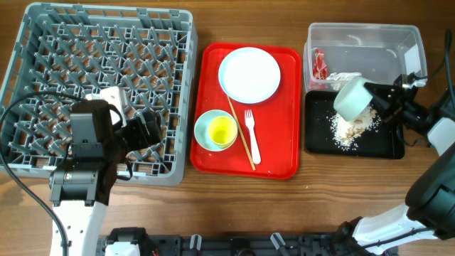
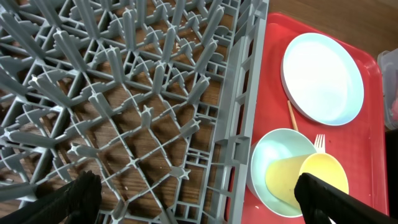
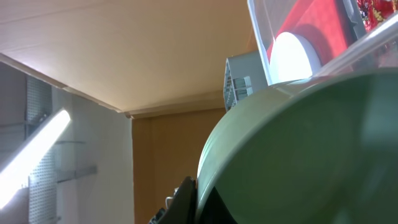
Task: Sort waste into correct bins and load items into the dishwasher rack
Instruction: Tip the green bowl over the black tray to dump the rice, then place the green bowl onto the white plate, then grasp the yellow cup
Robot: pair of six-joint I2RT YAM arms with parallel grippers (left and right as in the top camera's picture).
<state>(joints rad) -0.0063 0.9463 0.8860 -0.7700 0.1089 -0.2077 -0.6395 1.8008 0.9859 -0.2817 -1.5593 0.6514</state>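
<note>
My right gripper [image 1: 377, 97] is shut on the rim of a mint bowl [image 1: 352, 97], tipped on its side over the black tray [image 1: 387, 146], where beige crumbs [image 1: 351, 129] lie. The bowl [image 3: 311, 155] fills the lower right of the right wrist view. The clear tub [image 1: 370, 44] holds red-and-white wrappers [image 1: 320, 64]. My left gripper [image 1: 151, 128] is open and empty over the grey rack [image 1: 43, 43] near its right wall [image 2: 233, 143]. On the red tray [image 1: 284, 156] are the pale-blue plate [image 1: 249, 75], a second mint bowl [image 1: 205, 135] holding the yellow cup [image 1: 221, 131], a white fork [image 1: 252, 139] and chopsticks [image 1: 242, 135].
The rack's upright pegs [image 2: 124, 81] stand under my left gripper. The red tray [image 2: 367, 180] lies just right of the rack, between it and the bins. Bare wooden table runs along the front edge [image 1: 341, 199].
</note>
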